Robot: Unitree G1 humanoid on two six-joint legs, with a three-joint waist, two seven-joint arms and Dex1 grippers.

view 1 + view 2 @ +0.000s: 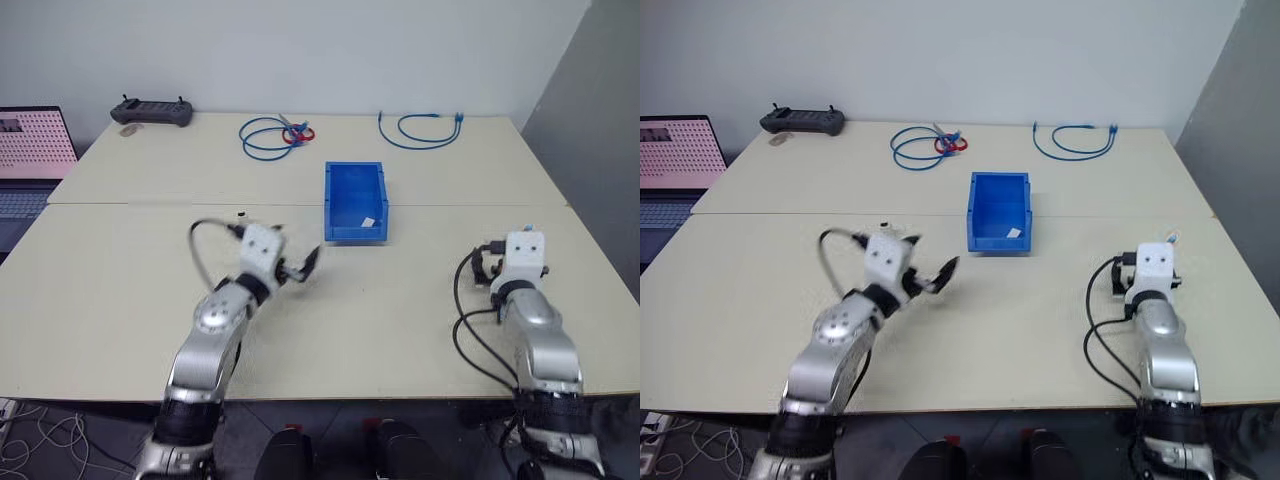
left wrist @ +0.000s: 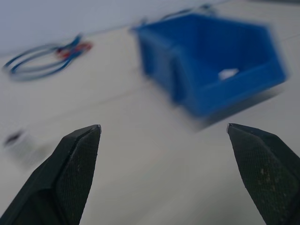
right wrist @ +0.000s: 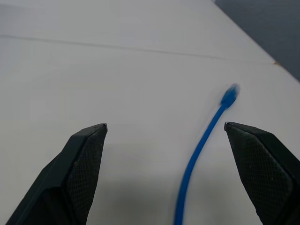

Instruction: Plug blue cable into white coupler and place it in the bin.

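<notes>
While both arms hang above the near half of the table (image 1: 120, 330), the scene reads like this, places given from the bin:
Left gripper (image 1: 305, 265): just in front of the bin and a little to its left, above the table, fingers spread wide, nothing between them.
Right gripper (image 3: 164, 136): well to the right of the bin, nearer the front edge, fingers wide apart and empty.
Blue cable (image 3: 199, 145): on the table right of the bin, lying between the right gripper's open fingers but apart from both, one plug pointing away.
White coupler (image 2: 21, 145): a small pale block left of the bin, resting on the table.
Bin (image 1: 355, 200): blue, open-topped, at the middle of the table; a small white scrap (image 1: 368, 221) lies inside.
Coiled cables (image 1: 265, 135): beyond the bin, to its left.
Looped cable (image 1: 420, 128): beyond the bin, to its right.
Controller (image 1: 152, 112): far left corner, well apart from the bin.
</notes>
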